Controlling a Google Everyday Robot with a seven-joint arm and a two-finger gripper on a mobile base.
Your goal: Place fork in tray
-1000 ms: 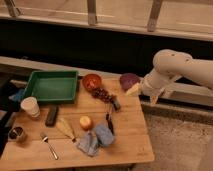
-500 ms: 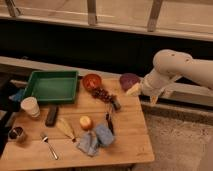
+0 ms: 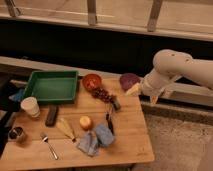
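Starting at the far left of the light wooden table [image 3: 127,135], the white paper cup [image 3: 30,106] stands on the near side of the large shallow green plastic tray [image 3: 50,87], which lies at the far-left corner with nothing in it. The slim silver metal fork [image 3: 49,146] lies flat near the near-left edge, well apart from the tray, with the black rectangular bar [image 3: 51,115] between the two. Further right come a round orange fruit [image 3: 86,121] and a crumpled blue cloth [image 3: 96,139]. At the far side sits the round red-orange bowl [image 3: 92,81], with a dark purple bowl [image 3: 129,80] further right again.

My two-finger gripper [image 3: 143,94] hangs at the right edge of the table, just near of the purple bowl, its jaws spread wide and grasping nothing.

Nothing has shifted over the last second. My arm sits in the same pose and every item lies where it was. I judge the task has not really begun: the fork is untouched and the whole table lies between it and my tool. The next step is a long reach to the near left, coming down over the fork's handle and clear of the black bar.
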